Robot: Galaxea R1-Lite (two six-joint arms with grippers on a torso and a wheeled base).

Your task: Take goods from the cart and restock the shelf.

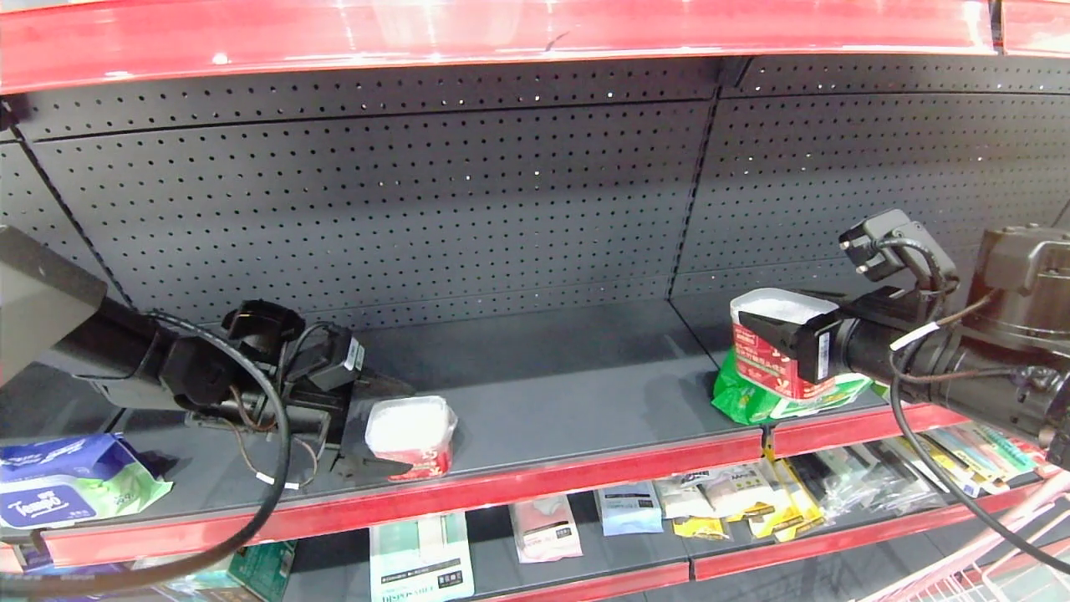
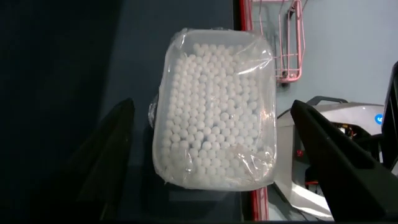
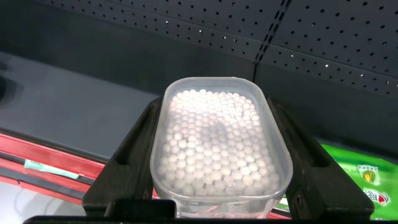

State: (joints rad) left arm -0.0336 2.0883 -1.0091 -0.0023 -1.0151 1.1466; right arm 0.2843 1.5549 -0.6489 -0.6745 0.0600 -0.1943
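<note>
A blue pack (image 1: 58,493) at the left end of the shelf (image 1: 568,393) carries white lettering. The left box (image 1: 412,439) and right box (image 1: 765,351) wear red labels, their print too small to read. The same goes for the green pack (image 1: 752,403) and the lower packets (image 1: 422,556).

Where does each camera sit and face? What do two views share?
Head view: on the head, looking down at the shelf; both arms show, left tool open around the left tub, right tool gripping the right tub.
Left wrist view: on the left wrist, facing the left tub between its fingers.
Right wrist view: on the right wrist, facing the back wall over the right tub, fingers alongside.
Shared: head view shows both tubs.
</note>
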